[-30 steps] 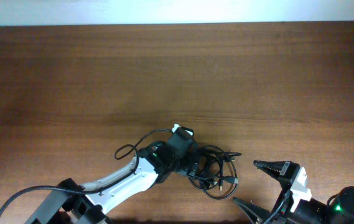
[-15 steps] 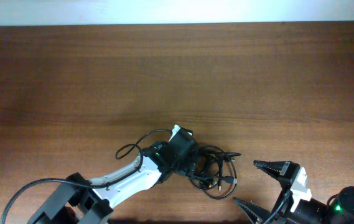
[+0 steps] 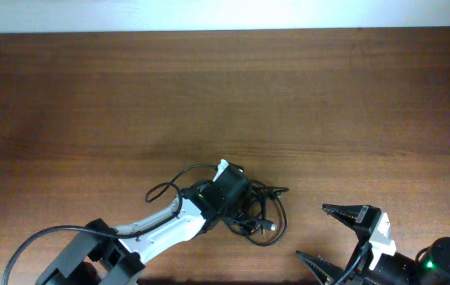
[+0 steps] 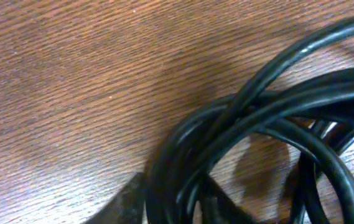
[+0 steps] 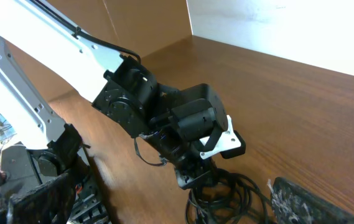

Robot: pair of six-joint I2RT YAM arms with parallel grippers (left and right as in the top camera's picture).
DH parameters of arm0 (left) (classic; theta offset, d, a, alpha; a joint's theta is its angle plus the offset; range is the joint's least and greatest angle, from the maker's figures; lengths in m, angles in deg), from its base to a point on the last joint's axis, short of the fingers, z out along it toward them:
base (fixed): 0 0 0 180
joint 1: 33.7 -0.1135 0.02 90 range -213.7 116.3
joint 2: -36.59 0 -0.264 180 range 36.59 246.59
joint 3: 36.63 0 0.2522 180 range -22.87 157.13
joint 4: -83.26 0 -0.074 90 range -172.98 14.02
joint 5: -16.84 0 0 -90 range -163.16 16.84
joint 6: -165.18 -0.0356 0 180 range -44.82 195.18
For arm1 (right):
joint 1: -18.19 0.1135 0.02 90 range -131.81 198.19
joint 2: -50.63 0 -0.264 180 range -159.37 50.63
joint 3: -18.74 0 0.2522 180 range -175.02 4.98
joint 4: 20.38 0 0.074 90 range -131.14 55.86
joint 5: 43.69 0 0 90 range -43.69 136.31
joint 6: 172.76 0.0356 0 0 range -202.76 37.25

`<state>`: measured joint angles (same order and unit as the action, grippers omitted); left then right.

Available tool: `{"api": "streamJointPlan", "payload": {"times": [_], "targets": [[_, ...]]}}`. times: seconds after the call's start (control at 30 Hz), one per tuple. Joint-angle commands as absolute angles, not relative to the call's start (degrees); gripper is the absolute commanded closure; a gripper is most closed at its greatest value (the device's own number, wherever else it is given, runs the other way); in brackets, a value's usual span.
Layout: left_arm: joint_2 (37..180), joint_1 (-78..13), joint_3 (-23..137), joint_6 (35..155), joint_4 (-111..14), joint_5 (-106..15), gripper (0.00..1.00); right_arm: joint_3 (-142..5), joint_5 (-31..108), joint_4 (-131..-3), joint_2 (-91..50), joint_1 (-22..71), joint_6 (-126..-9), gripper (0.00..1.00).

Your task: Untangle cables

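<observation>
The cables lie as one knotted black bundle near the table's front edge, with a silvery plug showing on the near side. My left gripper reaches in from the left and is shut on several strands at the bundle's left side. In the left wrist view the cables lie in the right part of the frame, and strands are pinched between the dark fingertips of my left gripper. My right gripper stands open to the right of the bundle, holding nothing. The right wrist view shows the cables beneath the left gripper.
A thin black wire of the left arm loops out to the left of its wrist. The left arm runs in from the bottom left. The table's front edge lies just below the bundle. One right finger shows at the lower right.
My left gripper has closed on the bundle. The cables have drawn in towards the left, and the far right loops no longer reach as far right. The right arm has not moved.
</observation>
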<state>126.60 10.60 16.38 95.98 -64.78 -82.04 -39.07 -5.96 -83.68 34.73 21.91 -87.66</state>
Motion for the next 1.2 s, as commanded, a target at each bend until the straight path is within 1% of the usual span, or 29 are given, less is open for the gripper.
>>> {"api": "streamJointPlan", "payload": {"times": [0.0, 0.03, 0.1, 0.23, 0.37, 0.53, 0.63, 0.7, 0.87, 1.0, 1.17], "targets": [[128.64, 10.51, 15.39, 96.11, -63.93, -83.97, 0.96, -39.92, -5.67, -83.97, 35.25, 21.54, -87.86, 0.01], [128.64, 10.51, 15.39, 96.11, -64.28, -83.97, 1.0, -39.92, -5.7, -84.38, 35.25, 21.54, -87.86, 0.01], [128.61, 10.51, 15.39, 96.0, -64.48, -83.99, 1.0, -39.92, -5.76, -84.95, 35.25, 21.54, -87.86, 0.01], [128.16, 10.51, 15.44, 87.36, -64.43, -83.97, 1.0, -39.92, -8.41, -84.99, 35.25, 21.54, -87.86, 0.01], [124.86, 10.51, 15.52, 86.77, -64.46, -83.97, 1.0, -39.92, -9.15, -84.95, 35.25, 21.54, -87.88, 0.01], [115.37, 10.51, 16.97, 82.47, -64.48, -83.97, 1.0, -39.92, -8.45, -84.78, 35.25, 21.54, -87.88, 0.01], [108.57, 10.51, 18.08, 76.85, -64.54, -83.97, 1.0, -39.92, -8.47, -84.78, 35.25, 21.54, -87.77, 0.01], [101.84, 10.51, 18.32, 71.89, -65.37, -83.97, 1.0, -39.92, -6.94, -84.45, 35.25, 21.54, -84.86, 0.01], [90.54, 10.51, 18.32, 65.94, -65.42, -84.14, 1.0, -39.92, -4.12, -84.03, 35.25, 21.54, -80.73, 0.01], [83.94, 10.51, 18.32, 65.2, -65.37, -84.1, 1.0, -39.92, -4.01, -84.01, 35.25, 21.54, -80.32, 0.01], [81.08, 10.51, 18.32, 65.18, -66.12, -82.04, 1.0, -39.92, -4.01, -84.05, 35.25, 21.54, -80.27, 0.01]]}}
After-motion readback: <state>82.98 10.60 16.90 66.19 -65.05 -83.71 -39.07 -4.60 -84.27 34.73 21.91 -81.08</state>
